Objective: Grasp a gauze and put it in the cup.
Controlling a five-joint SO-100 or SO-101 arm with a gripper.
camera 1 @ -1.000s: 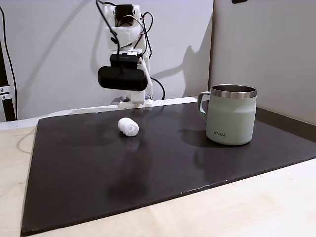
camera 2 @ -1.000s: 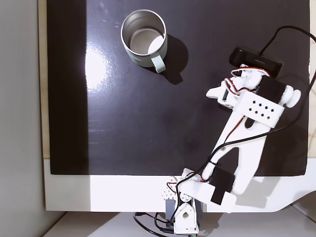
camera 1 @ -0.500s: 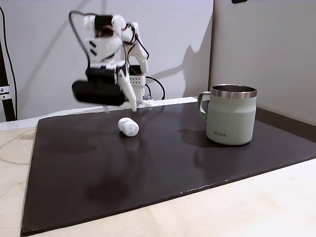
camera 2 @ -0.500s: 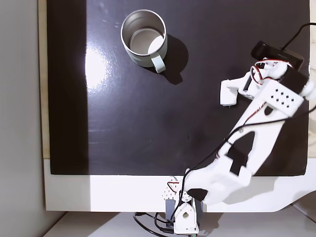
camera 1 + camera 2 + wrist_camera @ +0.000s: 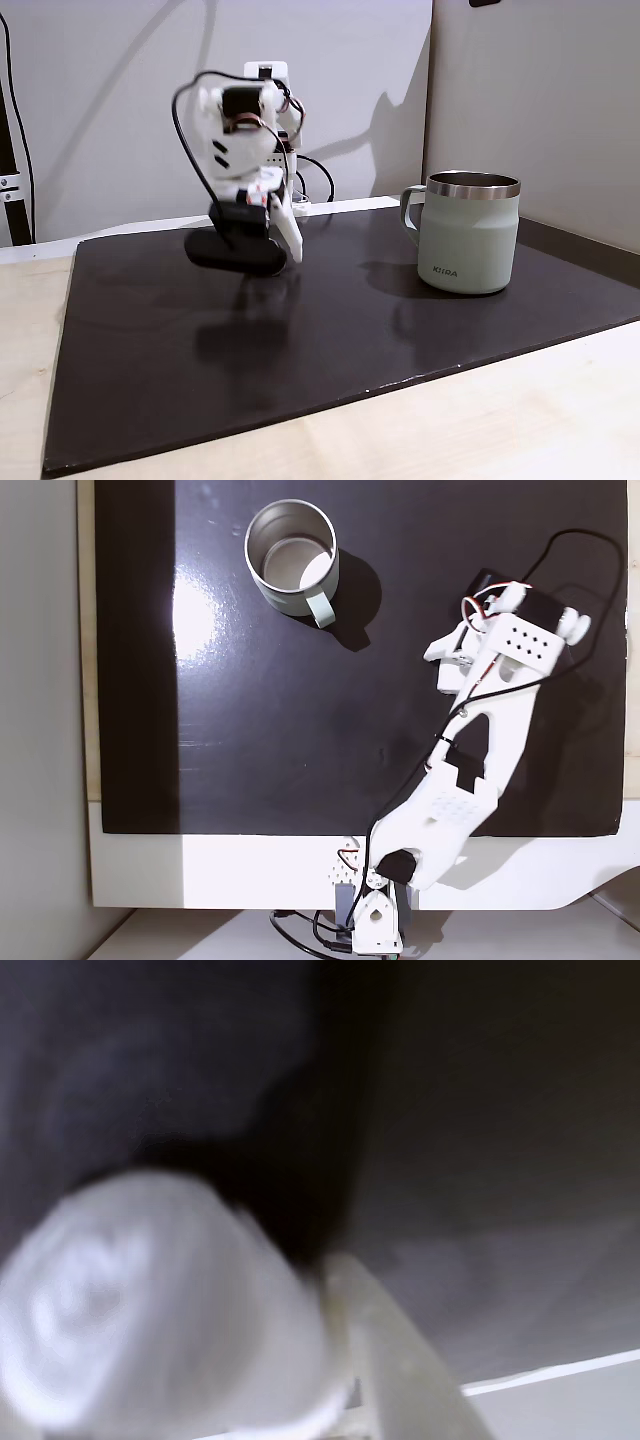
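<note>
One blurred gauze (image 5: 160,1305) fills the wrist view; jaws' state unclear; cup (image 5: 467,235) apart.

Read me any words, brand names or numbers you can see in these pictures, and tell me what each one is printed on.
"KIRA": small dark lettering low on the wall of the cup, seen in a fixed view from the side; it is tiny, so the reading is my best guess.
Nothing else is readable: the gauze, the dark mat and the white arm carry no text that I can make out.
</note>
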